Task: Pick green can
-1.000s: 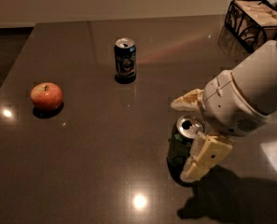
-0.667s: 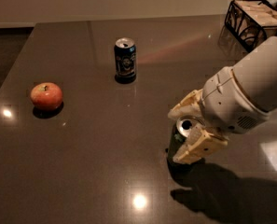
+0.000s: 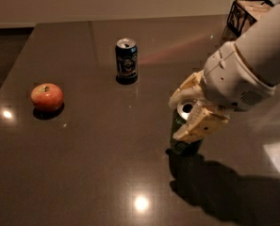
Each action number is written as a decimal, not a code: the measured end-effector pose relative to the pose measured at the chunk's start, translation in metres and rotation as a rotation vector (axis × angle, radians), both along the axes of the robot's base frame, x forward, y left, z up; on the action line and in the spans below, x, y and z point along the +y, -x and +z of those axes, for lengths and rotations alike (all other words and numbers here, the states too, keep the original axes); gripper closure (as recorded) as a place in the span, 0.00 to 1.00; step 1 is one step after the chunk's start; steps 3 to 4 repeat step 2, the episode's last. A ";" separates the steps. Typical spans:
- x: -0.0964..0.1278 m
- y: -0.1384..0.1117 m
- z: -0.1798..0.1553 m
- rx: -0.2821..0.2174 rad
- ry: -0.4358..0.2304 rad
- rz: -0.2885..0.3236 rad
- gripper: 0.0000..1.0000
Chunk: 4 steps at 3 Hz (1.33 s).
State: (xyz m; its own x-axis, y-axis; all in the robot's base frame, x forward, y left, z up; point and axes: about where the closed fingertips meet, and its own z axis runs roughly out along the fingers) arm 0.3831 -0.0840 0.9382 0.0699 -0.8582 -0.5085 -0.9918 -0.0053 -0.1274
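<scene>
The green can (image 3: 181, 143) is held upright just above the dark table (image 3: 97, 164), right of centre, its silver top showing. My gripper (image 3: 177, 117) comes in from the right at the can's upper part. One cream finger (image 3: 183, 89) lies against its far side and the other finger (image 3: 200, 124) against its near side, so the fingers are closed on the can. The can's base is just off the table. The arm hides the can's right side.
A dark blue-black can (image 3: 127, 60) with a pictured label stands at the back centre. A red apple (image 3: 46, 97) lies at the left. A wire-framed box (image 3: 247, 14) sits at the back right corner.
The gripper has moved slightly up and its fingers have drawn together from a wide straddle until they sit against the can's sides. The can has moved up too.
</scene>
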 end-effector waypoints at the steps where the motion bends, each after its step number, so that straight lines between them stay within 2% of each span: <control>1: 0.009 -0.015 0.048 -0.032 -0.012 0.032 1.00; 4: 0.010 -0.015 0.052 -0.040 -0.013 0.034 1.00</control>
